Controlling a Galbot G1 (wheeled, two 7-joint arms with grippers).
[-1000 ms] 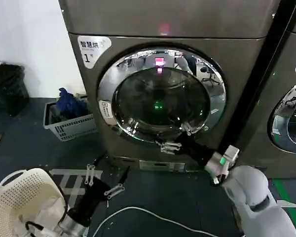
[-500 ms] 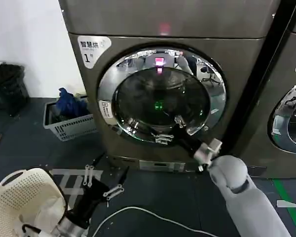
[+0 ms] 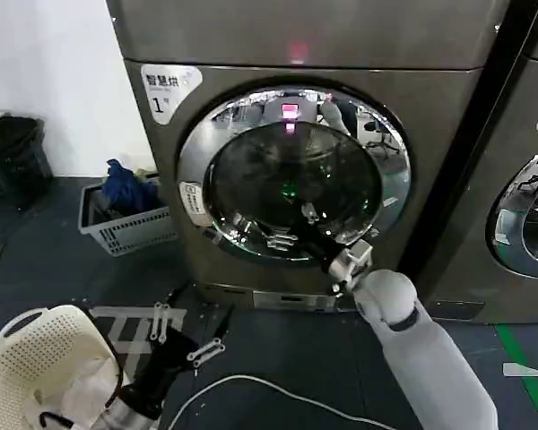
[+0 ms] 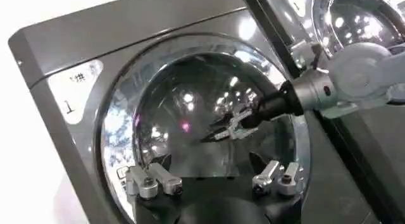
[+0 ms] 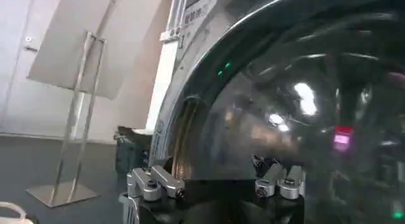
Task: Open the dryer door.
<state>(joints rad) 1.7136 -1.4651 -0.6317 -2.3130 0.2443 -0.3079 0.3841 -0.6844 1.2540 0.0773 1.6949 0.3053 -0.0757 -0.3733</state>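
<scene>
While shut, dryer door [image 3: 291, 170] at R gripper [image 3: 291, 231].

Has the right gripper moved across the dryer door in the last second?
Yes. The right gripper has travelled up and toward the robot's left, from the lower chrome rim onto the dark glass of the dryer door.

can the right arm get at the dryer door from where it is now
Probably yes. The right gripper is open and right up at the lower part of the dryer door, in front of its dark glass, with nothing between them. The left gripper is held up in the air, back from the door, out of the way.
</scene>
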